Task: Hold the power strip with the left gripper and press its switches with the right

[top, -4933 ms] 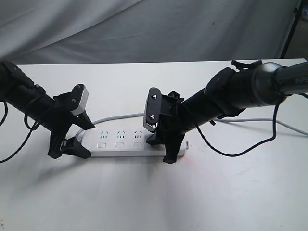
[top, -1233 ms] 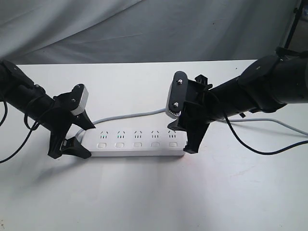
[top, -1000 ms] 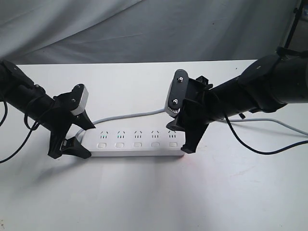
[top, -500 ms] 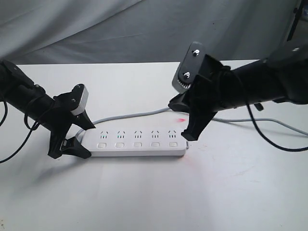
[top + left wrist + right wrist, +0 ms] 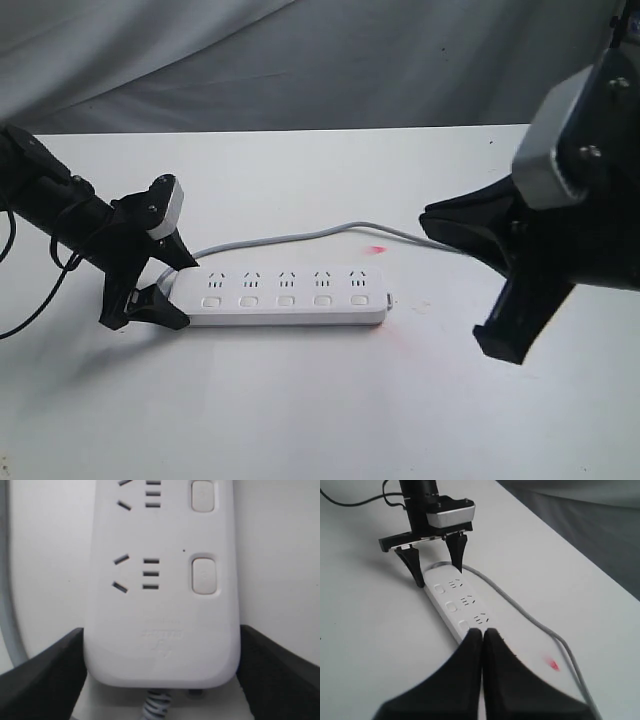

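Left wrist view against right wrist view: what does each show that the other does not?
Only the left wrist view: the spot where the cord leaves the power strip, seen close. Only the right wrist view: the right gripper, shut, and a red spot on the table. Both: the left gripper clamping the strip's end, and its switches.

White power strip [image 5: 300,313], switches [image 5: 286,300] up, lies flat, cord end clamped in left tool [image 5: 183,293]; right tool [image 5: 481,636] closed, apart.
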`<state>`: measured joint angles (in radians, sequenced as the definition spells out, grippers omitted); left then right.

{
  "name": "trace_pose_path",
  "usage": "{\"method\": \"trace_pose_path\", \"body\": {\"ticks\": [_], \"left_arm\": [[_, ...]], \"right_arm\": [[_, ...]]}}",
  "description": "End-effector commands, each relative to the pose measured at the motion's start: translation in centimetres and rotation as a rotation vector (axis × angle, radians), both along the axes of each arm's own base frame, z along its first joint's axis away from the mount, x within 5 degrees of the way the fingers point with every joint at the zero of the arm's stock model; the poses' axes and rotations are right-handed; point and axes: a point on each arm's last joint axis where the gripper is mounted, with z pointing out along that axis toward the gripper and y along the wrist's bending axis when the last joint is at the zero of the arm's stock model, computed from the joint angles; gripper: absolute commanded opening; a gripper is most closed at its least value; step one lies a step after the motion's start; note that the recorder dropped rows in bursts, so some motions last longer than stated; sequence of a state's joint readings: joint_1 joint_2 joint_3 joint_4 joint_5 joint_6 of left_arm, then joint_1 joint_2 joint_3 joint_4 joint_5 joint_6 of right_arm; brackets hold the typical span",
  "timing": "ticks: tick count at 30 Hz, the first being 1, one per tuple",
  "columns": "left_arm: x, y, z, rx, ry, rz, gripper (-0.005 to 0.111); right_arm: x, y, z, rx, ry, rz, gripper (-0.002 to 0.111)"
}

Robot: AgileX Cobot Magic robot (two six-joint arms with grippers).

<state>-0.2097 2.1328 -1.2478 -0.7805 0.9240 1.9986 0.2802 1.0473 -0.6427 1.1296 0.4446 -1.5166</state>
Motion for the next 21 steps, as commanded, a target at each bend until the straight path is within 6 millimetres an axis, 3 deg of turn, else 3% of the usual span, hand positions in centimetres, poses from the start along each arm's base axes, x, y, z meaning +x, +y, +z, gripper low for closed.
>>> {"method": "trace_pose_path", "body": {"ticks": [1, 12, 17, 21], "left_arm": [[0.1, -0.1, 0.1, 0.009, -0.010, 0.001, 0.071], [0.1, -0.1, 0.1, 0.009, -0.010, 0.001, 0.071], [0.1, -0.1, 0.1, 0.009, -0.010, 0.001, 0.071], [0.1, -0.1, 0.1, 0.009, -0.010, 0.001, 0.071]], "right_arm": [[-1.5, -0.4, 0.9, 0.033, -0.045, -0.005, 0.000], [-2.4, -0.9, 2.0, 0.043, -0.131, -0.049, 0.000], [-5.0, -2.6, 3.6, 0.136, -0.241, -0.173, 0.000], [-8.5, -4.5, 4.0, 0.229, -0.373, -0.268, 0.000]]}}
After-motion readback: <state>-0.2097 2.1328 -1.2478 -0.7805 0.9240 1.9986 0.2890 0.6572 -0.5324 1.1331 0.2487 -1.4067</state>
